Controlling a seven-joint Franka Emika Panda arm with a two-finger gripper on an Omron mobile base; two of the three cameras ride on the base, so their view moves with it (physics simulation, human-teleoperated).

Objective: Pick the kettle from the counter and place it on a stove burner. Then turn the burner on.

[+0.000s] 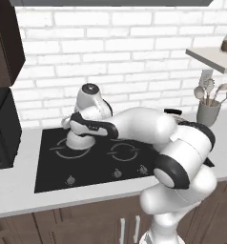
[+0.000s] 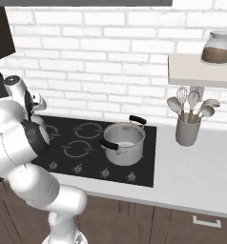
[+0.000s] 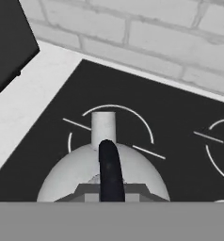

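The small silvery-grey kettle (image 1: 79,141) sits low over the left stove burner (image 1: 70,153) of the black cooktop, its spout (image 3: 103,127) pointing toward the brick wall. I cannot tell whether its base touches the glass. My gripper (image 1: 78,133) comes down from above and is shut on the kettle's black handle (image 3: 109,164). In the hand view the kettle (image 3: 69,176) covers the near part of the burner ring (image 3: 138,117). The off-white counter (image 1: 20,190) lies around the cooktop.
A wide steel pot (image 2: 124,140) with black handles stands on the cooktop's right side. Knobs (image 1: 117,173) line the cooktop's front edge. A grey utensil cup (image 2: 187,131) stands on the counter at right, under a shelf holding a jar (image 2: 216,47). A black appliance (image 1: 1,128) stands at left.
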